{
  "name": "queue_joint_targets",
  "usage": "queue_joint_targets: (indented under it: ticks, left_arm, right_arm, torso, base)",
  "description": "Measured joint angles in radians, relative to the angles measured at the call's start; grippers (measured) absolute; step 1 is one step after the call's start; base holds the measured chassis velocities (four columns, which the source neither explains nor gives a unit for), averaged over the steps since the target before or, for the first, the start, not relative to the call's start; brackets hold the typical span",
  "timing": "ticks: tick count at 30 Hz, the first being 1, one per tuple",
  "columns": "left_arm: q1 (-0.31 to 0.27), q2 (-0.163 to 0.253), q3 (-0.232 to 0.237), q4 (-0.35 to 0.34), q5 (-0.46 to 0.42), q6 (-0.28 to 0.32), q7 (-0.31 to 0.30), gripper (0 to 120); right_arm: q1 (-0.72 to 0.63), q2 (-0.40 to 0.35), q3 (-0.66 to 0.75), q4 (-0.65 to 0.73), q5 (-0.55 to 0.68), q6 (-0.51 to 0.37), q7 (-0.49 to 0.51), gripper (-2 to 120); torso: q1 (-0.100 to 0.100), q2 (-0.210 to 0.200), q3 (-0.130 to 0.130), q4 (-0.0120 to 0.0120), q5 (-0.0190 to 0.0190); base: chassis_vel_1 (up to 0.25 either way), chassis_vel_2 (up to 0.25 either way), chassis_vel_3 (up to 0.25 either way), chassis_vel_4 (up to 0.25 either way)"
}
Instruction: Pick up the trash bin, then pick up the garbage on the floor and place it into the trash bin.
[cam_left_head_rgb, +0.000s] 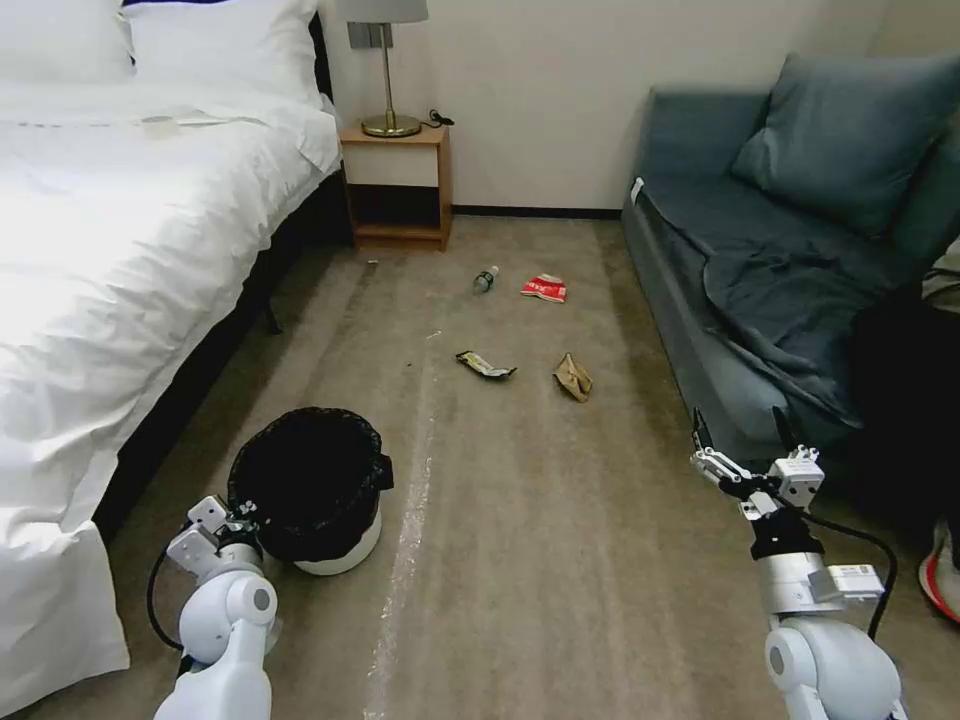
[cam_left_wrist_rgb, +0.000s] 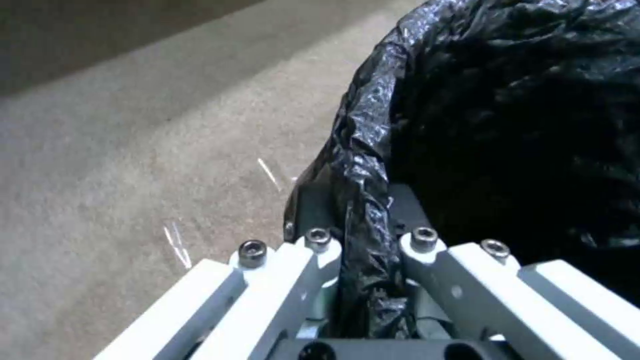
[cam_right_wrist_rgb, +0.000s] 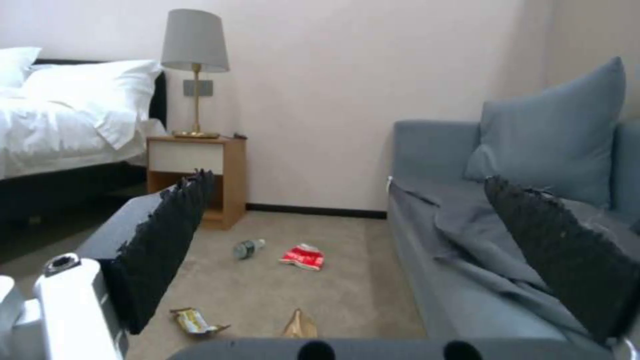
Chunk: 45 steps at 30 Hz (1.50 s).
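At the near rim of the trash bin (cam_left_head_rgb: 318, 490), low on the robot's left, the left tool (cam_left_wrist_rgb: 363, 235) is clamped on the black bag folded over the edge, one finger outside and one inside, as the left wrist view shows. The bin stands on the beige carpet (cam_left_head_rgb: 520, 540) just beside the white bed (cam_left_head_rgb: 120, 260). The right tool (cam_left_head_rgb: 745, 432) hangs in the air on the robot's right, close to the front of the blue sofa (cam_left_head_rgb: 760, 300), its two dark fingers spread well apart and holding nothing. Farther out on the carpet, between bed and sofa, lies the garbage: a yellow-black wrapper (cam_left_head_rgb: 485, 365) and a crumpled brown paper bag (cam_left_head_rgb: 573, 378) nearer, then a clear bottle (cam_left_head_rgb: 485, 280) and a red-and-white packet (cam_left_head_rgb: 545, 288) beyond them, all well apart from the bin. A pale streak runs along the carpet past the bin. Against the far wall a wooden nightstand (cam_left_head_rgb: 397, 190) carries a brass lamp (cam_left_head_rgb: 388, 70).
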Motion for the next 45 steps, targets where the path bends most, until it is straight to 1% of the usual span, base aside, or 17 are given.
queue_joint_targets:
  ticks: [1,3,5,7,8,11,16,18,19,21,26,27,28,29,31,37,45]
  left_arm:
    - [0.000,0.000,0.000,0.000,0.000,0.000,0.000,5]
    - [0.013,0.006,0.000,-0.035,0.055,0.011,0.013,5]
    - [0.018,0.008,0.001,-0.050,0.073,0.018,0.013,5]
    - [0.028,0.012,0.006,-0.089,0.113,0.038,0.013,4]
    - [0.028,0.012,0.006,-0.089,0.113,0.038,0.013,4]
    - [0.045,0.017,0.018,-0.146,0.171,0.063,0.014,4]
    - [0.059,0.018,0.029,-0.182,0.218,0.064,0.024,4]
    - [0.070,0.018,0.036,-0.204,0.255,0.046,0.039,4]
    - [0.070,0.018,0.036,-0.204,0.255,0.046,0.039,4]
    - [0.083,0.019,0.047,-0.231,0.271,0.038,0.043,4]
    - [0.095,0.020,0.064,-0.266,0.272,0.040,0.042,4]
    - [0.100,0.022,0.071,-0.282,0.271,0.049,0.041,4]
    - [0.109,0.024,0.083,-0.306,0.270,0.075,0.038,4]
    - [0.109,0.024,0.083,-0.306,0.270,0.075,0.038,4]
    - [0.122,0.025,0.097,-0.334,0.269,0.096,0.031,4]
    - [0.128,0.026,0.103,-0.346,0.269,0.109,0.017,4]
    - [0.127,0.028,0.099,-0.345,0.270,0.109,0.013,4]
  right_arm:
    - [0.000,0.000,0.000,0.000,0.000,0.000,0.000,100]
    - [0.001,0.000,-0.003,0.000,0.001,0.000,0.004,100]
    - [0.001,0.000,-0.003,-0.002,0.001,0.000,0.005,100]
    - [0.003,0.001,-0.003,-0.008,0.001,0.002,0.006,100]
    - [0.003,0.001,-0.003,-0.008,0.001,0.002,0.006,100]
    - [0.005,0.002,-0.002,-0.016,0.003,0.010,0.011,100]
    - [0.007,0.004,-0.002,-0.026,0.005,0.023,0.013,100]
    - [0.012,0.006,-0.001,-0.034,0.004,0.038,0.014,100]
    - [0.012,0.006,-0.001,-0.034,0.004,0.038,0.014,100]
    - [0.018,0.010,-0.002,-0.039,0.001,0.053,0.027,100]
    - [0.022,0.011,-0.009,-0.043,-0.004,0.062,0.045,100]
    - [0.024,0.011,-0.014,-0.045,-0.008,0.068,0.050,100]
    - [0.028,0.010,-0.018,-0.050,-0.017,0.075,0.061,100]
    - [0.028,0.010,-0.018,-0.050,-0.017,0.075,0.061,100]
    - [0.033,0.009,-0.018,-0.058,-0.025,0.088,0.073,100]
    - [0.034,0.005,-0.014,-0.081,-0.043,0.127,0.081,100]
    - [0.035,0.004,-0.011,-0.091,-0.048,0.145,0.080,100]
  torso:
    - [0.000,0.000,0.000,0.0000,0.0000]
    - [0.000,0.000,0.000,0.0005,0.0015]
    - [0.000,0.000,0.000,0.0007,0.0013]
    - [0.000,0.000,0.000,0.0007,0.0017]
    - [0.000,0.000,0.000,0.0007,0.0017]
    - [0.000,0.000,-0.001,0.0006,0.0019]
    - [0.000,0.000,-0.001,0.0007,0.0021]
    - [0.000,0.000,-0.001,0.0007,0.0021]
    - [0.000,0.000,-0.001,0.0007,0.0021]
    - [0.000,0.000,-0.001,0.0008,0.0022]
    - [0.000,0.000,-0.001,0.0008,0.0021]
    - [0.000,0.000,-0.001,0.0008,0.0022]
    - [0.000,0.000,-0.001,0.0008,0.0022]
    - [0.000,0.000,-0.001,0.0008,0.0022]
    - [0.000,0.000,-0.001,0.0009,0.0022]
    - [0.000,0.000,-0.001,0.0008,0.0022]
    - [0.000,0.000,-0.001,0.0008,0.0022]
  base:
    - [0.000,0.000,0.000,0.000]
    - [0.000,0.000,0.000,0.000]
    - [0.000,0.000,0.000,0.000]
    - [0.000,0.000,0.000,0.000]
    - [0.000,0.000,0.000,0.000]
    - [0.000,0.000,0.000,0.000]
    - [0.000,0.000,0.000,0.000]
    - [0.000,0.000,0.000,0.000]
    - [0.000,0.000,0.000,0.000]
    - [0.000,0.000,0.000,0.000]
    - [0.000,0.000,0.000,0.000]
    - [0.000,0.000,0.000,0.000]
    - [0.000,0.000,0.000,0.000]
    - [0.000,0.000,0.000,0.000]
    - [0.000,0.000,0.000,0.000]
    - [0.000,0.000,0.000,0.000]
    - [0.000,0.000,0.000,0.000]
